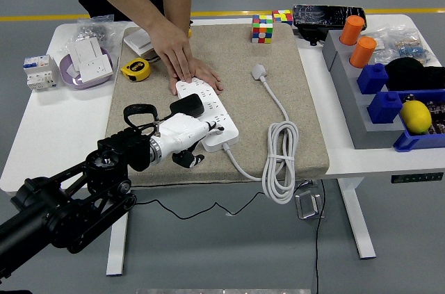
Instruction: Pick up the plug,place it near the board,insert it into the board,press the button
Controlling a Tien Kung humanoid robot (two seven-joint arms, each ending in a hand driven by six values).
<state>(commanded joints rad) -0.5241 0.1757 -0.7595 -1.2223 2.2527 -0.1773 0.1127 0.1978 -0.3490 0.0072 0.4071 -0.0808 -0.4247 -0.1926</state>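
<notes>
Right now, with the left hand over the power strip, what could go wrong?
1. The person's hand presses on the far end of the power strip; the left robot hand works close by and could bump those fingers.
2. The black plug looks tilted over the sockets, so pushing may jam or skid it.
3. The strip's coiled cord hangs over the mat edge and could drag.

left arm — reaching in from lower left | left hand [186, 134] — fingers curled, palm down
</notes>
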